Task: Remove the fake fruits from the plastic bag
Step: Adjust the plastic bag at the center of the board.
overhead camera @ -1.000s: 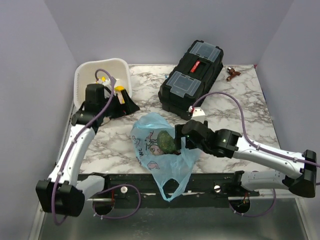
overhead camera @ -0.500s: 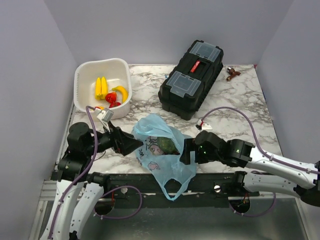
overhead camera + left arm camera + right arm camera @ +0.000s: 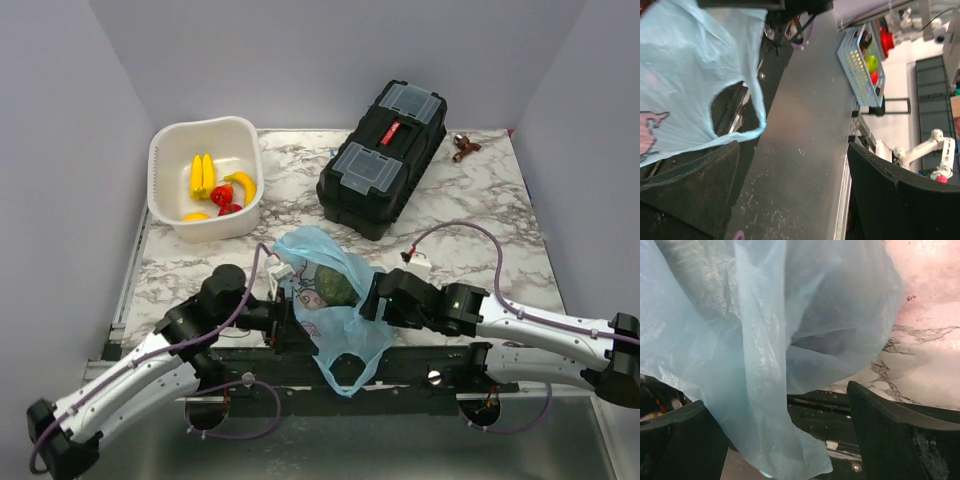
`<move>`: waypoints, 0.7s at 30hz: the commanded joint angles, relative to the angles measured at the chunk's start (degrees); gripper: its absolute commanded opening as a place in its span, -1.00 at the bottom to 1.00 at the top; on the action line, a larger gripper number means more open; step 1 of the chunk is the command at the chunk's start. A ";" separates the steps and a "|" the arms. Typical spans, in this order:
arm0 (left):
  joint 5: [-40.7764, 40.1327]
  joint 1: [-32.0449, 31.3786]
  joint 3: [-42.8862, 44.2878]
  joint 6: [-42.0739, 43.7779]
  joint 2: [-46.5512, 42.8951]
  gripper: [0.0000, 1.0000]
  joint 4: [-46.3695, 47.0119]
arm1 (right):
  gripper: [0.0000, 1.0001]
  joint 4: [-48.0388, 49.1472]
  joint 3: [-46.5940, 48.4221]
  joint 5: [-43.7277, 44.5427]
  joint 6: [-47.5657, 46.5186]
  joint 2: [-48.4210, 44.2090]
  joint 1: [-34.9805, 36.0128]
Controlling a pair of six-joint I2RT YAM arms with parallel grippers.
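Observation:
The light-blue plastic bag [image 3: 330,312] lies at the table's front edge, one loop handle hanging over the rail. A dark green lump [image 3: 337,287] shows through it. My left gripper [image 3: 287,318] is open at the bag's left side; in the left wrist view [image 3: 792,150] its jaws hold nothing and the bag [image 3: 685,85] touches the left finger [image 3: 690,190]. My right gripper [image 3: 374,300] is open at the bag's right side; in the right wrist view [image 3: 772,400] a fold of the bag [image 3: 755,365] hangs between the jaws. A banana [image 3: 243,183], a red fruit [image 3: 222,194] and an orange-yellow fruit [image 3: 196,216] lie in the white basin [image 3: 160,160].
Two straight yellow sticks [image 3: 202,175] also lie in the basin at the back left. A black toolbox [image 3: 385,160] stands behind the bag. A small red-brown object [image 3: 463,147] lies at the back right. A black rail [image 3: 420,360] runs along the front edge.
My left arm has swung from the basin down to the bag's left side at the front edge. My right gripper has shifted slightly nearer along the bag's right side.

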 commanded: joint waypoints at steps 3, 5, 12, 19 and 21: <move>-19.78 -15.29 6.09 -4.38 14.21 0.71 8.30 | 0.45 16.80 -11.50 6.88 12.04 -5.20 0.03; -21.10 -15.47 7.19 -4.83 16.06 0.70 8.07 | -0.05 22.49 -15.00 5.91 11.62 -6.84 0.01; -29.89 -15.46 8.24 -4.07 11.05 0.70 0.50 | -0.99 29.70 -9.70 4.40 -7.89 -4.71 -0.04; -40.20 -15.38 7.62 -6.80 -1.91 0.72 -9.70 | -0.99 28.18 16.64 -4.21 -32.30 10.90 -0.06; -42.11 -15.38 7.03 -8.17 -5.48 0.72 -11.46 | -0.99 27.69 21.51 -4.89 -34.28 13.22 -0.08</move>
